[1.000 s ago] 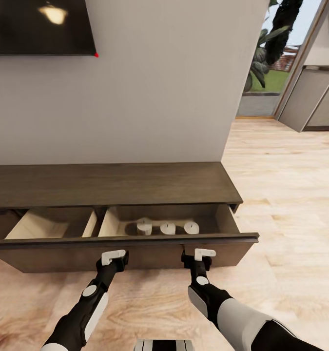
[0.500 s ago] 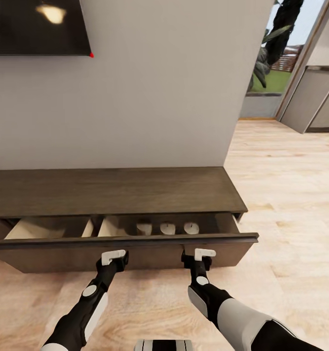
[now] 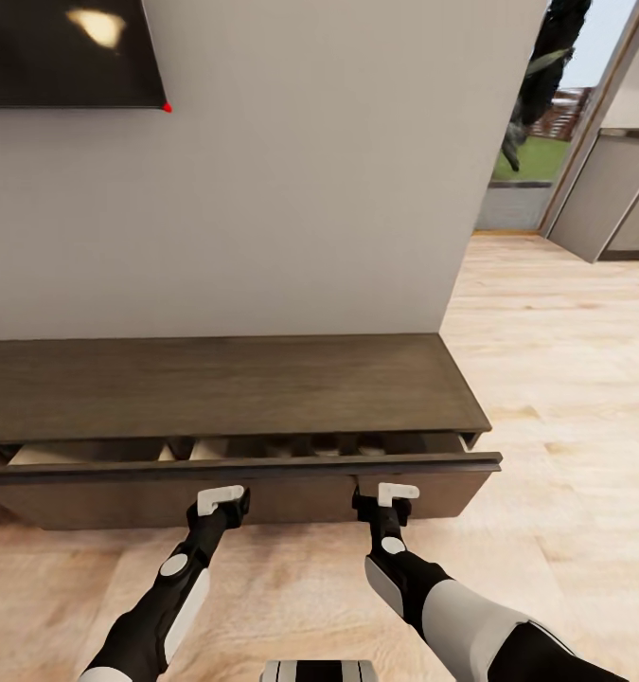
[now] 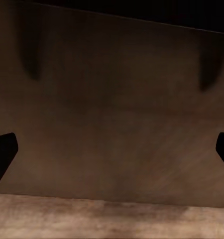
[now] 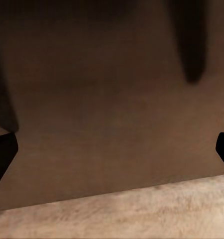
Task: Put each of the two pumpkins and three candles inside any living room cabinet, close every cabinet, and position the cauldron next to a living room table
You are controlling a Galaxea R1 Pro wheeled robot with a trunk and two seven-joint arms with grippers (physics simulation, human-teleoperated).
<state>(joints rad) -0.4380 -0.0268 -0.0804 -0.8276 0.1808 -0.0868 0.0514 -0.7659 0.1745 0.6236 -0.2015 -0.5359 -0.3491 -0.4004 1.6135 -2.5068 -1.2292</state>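
Note:
The long dark brown cabinet (image 3: 224, 384) stands against the wall. Its drawer front (image 3: 262, 497) leaves only a narrow slit open. In that slit the tops of the candles (image 3: 325, 449) barely show under the cabinet top. My left gripper (image 3: 221, 499) and right gripper (image 3: 385, 497) both rest against the drawer front. In the left wrist view the left gripper (image 4: 112, 149) has its fingertips far apart, open on the brown panel. The right gripper (image 5: 112, 149) is open against the panel too. The pumpkins and the cauldron are out of view.
A dark television (image 3: 63, 52) hangs on the wall at upper left. Pale wooden floor (image 3: 565, 379) stretches to the right toward a glass door with a plant (image 3: 537, 85) and grey kitchen units (image 3: 622, 199).
The drawer has slid inward from about half open to a narrow slit, and the candles have almost disappeared under the top. The view has moved forward with the arms.

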